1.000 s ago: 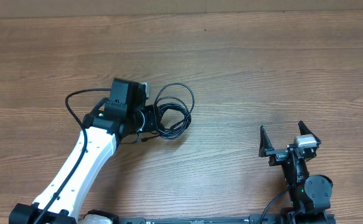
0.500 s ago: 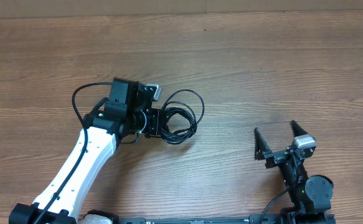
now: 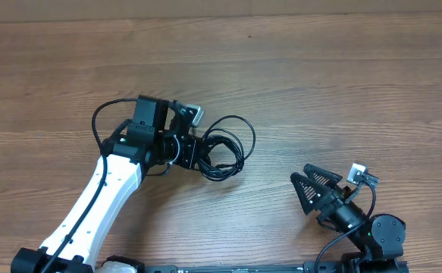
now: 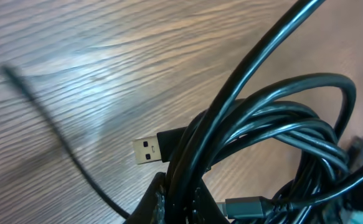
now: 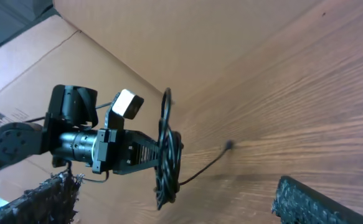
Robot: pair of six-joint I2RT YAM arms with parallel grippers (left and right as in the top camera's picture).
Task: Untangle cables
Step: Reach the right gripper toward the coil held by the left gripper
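Pinches the cables [image 3: 219, 145] with the left gripper [image 3: 190, 150], jaws drawn narrow around the gathered strands at the coil's left side. Places that bundle left of the middle of the table [image 3: 342, 91], just beyond the end of the white left arm [image 3: 99, 197]. Shows, from the left wrist, several glossy black loops crossing one another, with a silver-tipped plug [image 4: 147, 151] poking out to the left of them above the wood. Shows, from the right wrist, the coil standing edge-on in that grip, with cardboard [image 5: 125, 37] behind it and one thin strand [image 5: 206, 163] trailing off to the right. Cannot tell whether the lowest loop touches the wood. Holds the right gripper [image 3: 311, 189] spread wide with nothing between its fingers [image 5: 306, 199], low at the front right of the table, well apart from the cables and facing them.
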